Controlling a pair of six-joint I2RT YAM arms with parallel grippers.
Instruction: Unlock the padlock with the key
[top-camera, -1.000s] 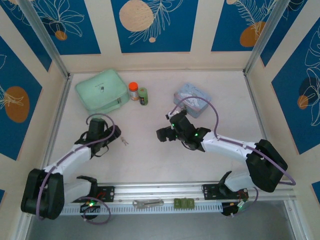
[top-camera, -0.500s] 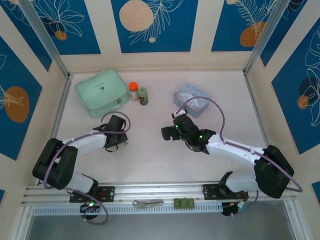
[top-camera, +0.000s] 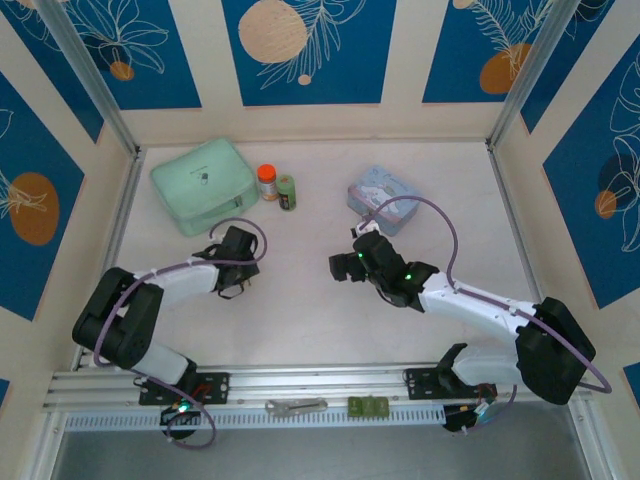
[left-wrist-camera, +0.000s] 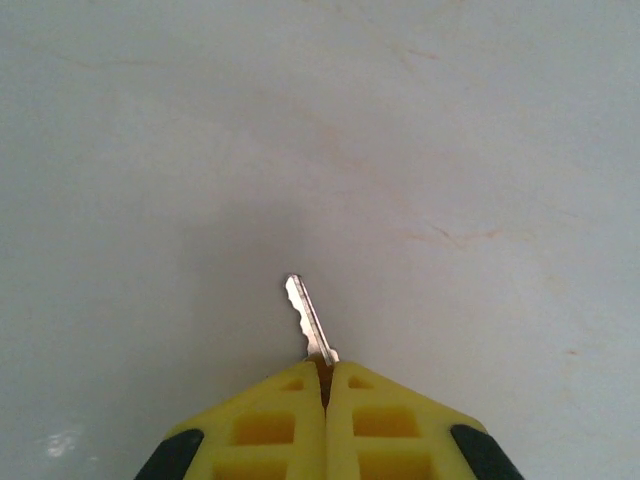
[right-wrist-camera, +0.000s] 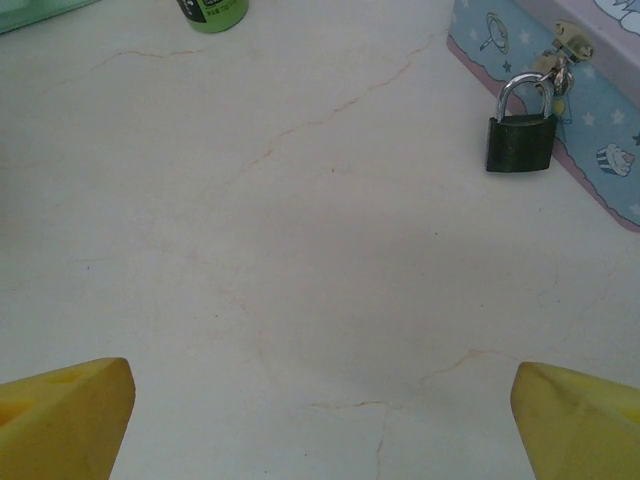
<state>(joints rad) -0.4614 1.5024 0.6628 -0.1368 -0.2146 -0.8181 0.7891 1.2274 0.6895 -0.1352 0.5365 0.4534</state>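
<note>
Pinching the thin toothed metal key (left-wrist-camera: 310, 320), left gripper (left-wrist-camera: 327, 375) closed; right gripper (right-wrist-camera: 322, 395) gapes wide.

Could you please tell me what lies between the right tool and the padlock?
Nothing: in the right wrist view, bare table lies between the open right tool and the padlock.

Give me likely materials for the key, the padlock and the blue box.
Key: thin bare metal, silvery, with a glint along its toothed edge.
Padlock: dark matte body, probably coated metal; polished steel-looking shackle with a bright highlight.
Blue box: looks like printed tin with a brassy hasp, though that is uncertain.
</note>
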